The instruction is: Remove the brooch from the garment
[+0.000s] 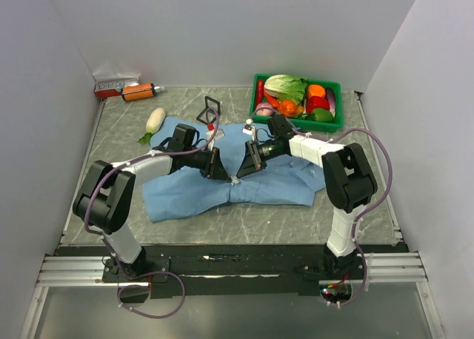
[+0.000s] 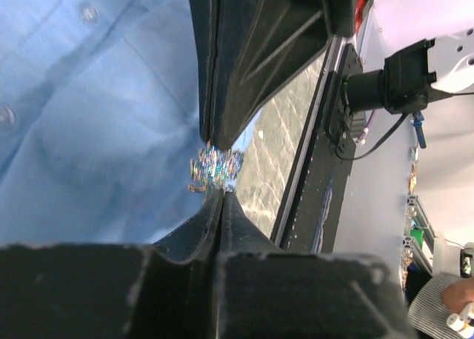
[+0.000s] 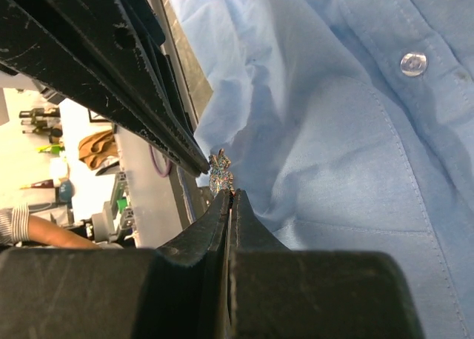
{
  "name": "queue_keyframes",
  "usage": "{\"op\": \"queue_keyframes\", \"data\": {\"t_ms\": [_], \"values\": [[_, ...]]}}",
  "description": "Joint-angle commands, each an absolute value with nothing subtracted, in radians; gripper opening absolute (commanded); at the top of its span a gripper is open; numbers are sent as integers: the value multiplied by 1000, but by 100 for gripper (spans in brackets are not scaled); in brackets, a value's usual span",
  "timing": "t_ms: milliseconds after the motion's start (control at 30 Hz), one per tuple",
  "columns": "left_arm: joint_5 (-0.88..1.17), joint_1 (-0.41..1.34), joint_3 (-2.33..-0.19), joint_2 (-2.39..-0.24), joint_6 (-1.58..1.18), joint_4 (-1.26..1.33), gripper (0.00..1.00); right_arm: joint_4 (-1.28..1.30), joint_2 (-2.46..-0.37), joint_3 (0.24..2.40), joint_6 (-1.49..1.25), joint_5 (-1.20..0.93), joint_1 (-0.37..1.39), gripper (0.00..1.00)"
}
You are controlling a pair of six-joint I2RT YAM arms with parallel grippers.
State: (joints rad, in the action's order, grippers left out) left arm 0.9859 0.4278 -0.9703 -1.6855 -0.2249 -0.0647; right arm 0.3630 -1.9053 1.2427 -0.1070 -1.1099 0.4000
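Closest to its own wrist camera, the left gripper (image 2: pixel 221 197) has its jaws pressed flat together. The brooch (image 2: pixel 211 169), a small glittering cluster, sits just past its tip on the edge of the light blue shirt (image 2: pixel 96 132). The right gripper (image 3: pixel 229 195) is also closed tight. It comes in from the opposite side, so the brooch lies between the two tips and touches or nearly touches both. Whether either tip has nipped the brooch or only a fold of cloth cannot be made out.

The main risk, as I judge it, is a pull that takes thin cloth with the brooch. The shirt could then tear, or simply lift off the table if nothing holds it down. The brooch is so small that closed tips could slip off it. The two grippers are also close enough to knock together.

No writing is readable. The shirt button (image 3: pixel 412 62) is plain, and the print on the small box (image 1: pixel 115 86), far beyond both grippers, is too small to read.
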Motion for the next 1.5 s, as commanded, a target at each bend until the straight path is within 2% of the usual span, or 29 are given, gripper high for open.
{"op": "queue_keyframes", "data": {"t_ms": [0,67,100,200,267,300,333,400,433,567,600,700,867,900,967,1000,1133,1300,1467], "values": [[1006,443,-1031,-1698,-177,-58,1,344,-1865,1287,-106,-1086,411,0],[1006,448,-1028,-1698,-169,-61,1,350,-1864,1296,-100,-1072,410,4],[1008,449,-1028,-1700,-160,-66,1,360,-1865,1301,-95,-1069,410,11],[996,453,-1025,-1695,-120,-98,1,417,-1853,1336,-45,-1054,408,16],[974,453,-1025,-1694,-94,-123,1,445,-1838,1351,-9,-1051,397,13],[924,453,-1026,-1690,-71,-126,1,448,-1836,1353,-9,-1052,393,6],[881,453,-1029,-1684,-60,-127,11,448,-1833,1350,-9,-1051,390,4],[807,460,-1043,-1658,7,-158,22,448,-1832,1339,-18,-1039,388,0],[685,469,-1054,-1646,41,-164,33,446,-1833,1333,-50,-1023,390,0],[516,515,-1040,-1571,129,-156,45,475,-1836,1321,-71,-1034,374,0],[493,521,-1037,-1559,139,-160,46,491,-1835,1331,-54,-1046,359,12],[430,560,-1025,-1496,195,-153,47,586,-1821,1393,79,-1048,334,24],[384,650,-1042,-1471,307,-186,50,667,-1721,1431,259,-918,270,32],[361,666,-1045,-1482,310,-187,52,690,-1712,1440,271,-825,261,34],[298,704,-1075,-1521,275,-186,67,754,-1687,1466,284,-711,230,36],[232,710,-1091,-1537,211,-187,68,758,-1677,1462,276,-571,216,37],[121,741,-1195,-1611,95,-284,66,709,-1548,1329,180,-364,146,46],[107,756,-1170,-1583,78,-259,67,745,-1473,1285,262,-298,141,49],[78,770,-1241,-1586,92,-233,68,739,-1410,1272,397,-244,146,50]]}}
